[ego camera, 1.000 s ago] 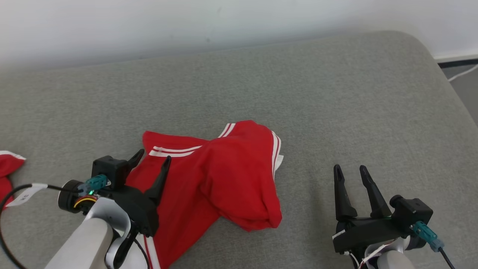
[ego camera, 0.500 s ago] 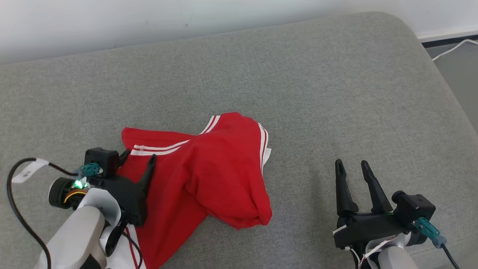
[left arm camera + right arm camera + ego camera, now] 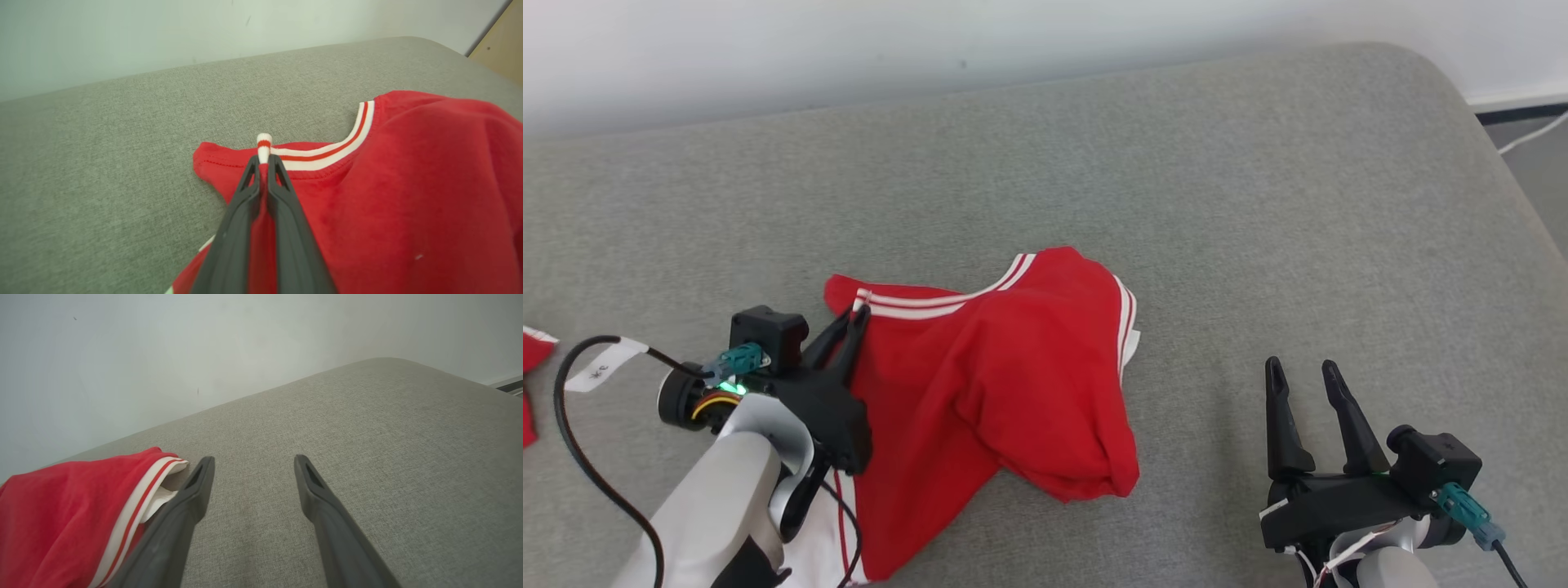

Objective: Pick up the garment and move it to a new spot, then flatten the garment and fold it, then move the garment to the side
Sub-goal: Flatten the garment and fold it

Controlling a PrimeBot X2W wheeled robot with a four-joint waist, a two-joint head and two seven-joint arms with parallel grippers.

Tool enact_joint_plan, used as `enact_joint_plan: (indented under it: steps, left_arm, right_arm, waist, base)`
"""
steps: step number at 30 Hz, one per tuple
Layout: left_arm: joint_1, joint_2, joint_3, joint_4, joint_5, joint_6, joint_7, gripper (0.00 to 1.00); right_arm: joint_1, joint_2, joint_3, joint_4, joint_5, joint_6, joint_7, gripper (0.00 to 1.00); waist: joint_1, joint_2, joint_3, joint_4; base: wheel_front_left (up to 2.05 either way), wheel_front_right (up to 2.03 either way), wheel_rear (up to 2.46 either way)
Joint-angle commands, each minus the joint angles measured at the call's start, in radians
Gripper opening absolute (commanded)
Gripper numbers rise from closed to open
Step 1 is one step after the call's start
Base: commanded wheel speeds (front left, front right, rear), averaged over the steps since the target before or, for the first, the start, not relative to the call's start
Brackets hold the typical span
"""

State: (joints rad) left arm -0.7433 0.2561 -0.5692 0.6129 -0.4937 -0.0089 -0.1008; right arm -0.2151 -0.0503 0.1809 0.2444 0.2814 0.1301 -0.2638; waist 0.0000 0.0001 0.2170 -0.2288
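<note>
the big grey cloth cushion [image 3: 1176, 180] lies under both my arms. the red cloth garment with white stripes [image 3: 1013, 384] lies crumpled on it, right in front of my left gripper [image 3: 856, 314] and off to the left of my right gripper [image 3: 1303, 377]. my left fingers are pressed together, pinching the garment's striped neck edge [image 3: 264, 147]. my right fingers are spread apart above bare cushion, near the garment.

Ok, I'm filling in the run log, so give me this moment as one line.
step: pick up garment | left gripper: shut on garment's striped trim | right gripper: open, clear of the cloth | garment: crumpled on grey cushion
</note>
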Motion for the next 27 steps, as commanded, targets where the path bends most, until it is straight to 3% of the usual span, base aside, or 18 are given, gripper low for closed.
enact_joint_plan:
  steps: [1, 5, 10, 16, 17, 22, 27]
  left_arm:
    - [-0.016, 0.008, 0.004, -0.008, 0.004, 0.006, -0.013, 0.0]
    - [-0.003, 0.021, 0.033, -0.078, -0.013, 0.023, -0.047, 0.0]
    - [0.078, 0.085, 0.081, -0.222, -0.03, 0.081, -0.05, 0.0]
    - [0.257, 0.18, 0.13, -0.453, -0.042, 0.185, -0.007, 0.0]
    - [0.257, 0.18, 0.13, -0.453, -0.042, 0.185, -0.007, 0.0]
    - [0.419, 0.233, 0.173, -0.622, -0.059, 0.276, 0.017, 0.0]
    - [0.548, 0.248, 0.207, -0.726, -0.072, 0.345, 0.02, 0.0]
  right_arm:
    - [0.008, 0.0, 0.0, 0.003, -0.006, 0.001, -0.001, 1.0]
    - [0.029, -0.001, -0.008, 0.007, -0.015, 0.001, -0.001, 1.0]
    - [0.051, 0.0, -0.012, 0.012, -0.02, 0.001, -0.001, 1.0]
    - [0.072, 0.0, -0.014, 0.009, -0.016, 0.001, -0.001, 1.0]
    - [0.072, 0.0, -0.014, 0.009, -0.016, 0.001, -0.001, 1.0]
    - [0.079, 0.0, -0.012, 0.013, -0.02, 0.001, -0.001, 1.0]
    - [0.077, 0.0, -0.011, 0.017, -0.029, 0.001, -0.001, 1.0]
  waist:
    - [0.0, -0.0001, -0.022, 0.028]
    - [0.0, -0.0001, -0.055, 0.071]
    - [0.0, -0.0001, -0.09, 0.121]
    - [0.0, -0.0001, -0.11, 0.175]
    - [0.0, -0.0001, -0.11, 0.175]
    - [0.0, -0.0001, -0.111, 0.212]
    - [0.0, -0.0001, -0.111, 0.237]
  base:
    - [0.0, 0.0, 0.0]
    - [0.0, 0.0, 0.0]
    - [0.0, 0.0, 0.0]
    - [0.0, 0.0, 0.0]
    - [0.0, 0.0, 0.0]
    - [0.0, 0.0, 0.0]
    - [0.0, 0.0, 0.0]
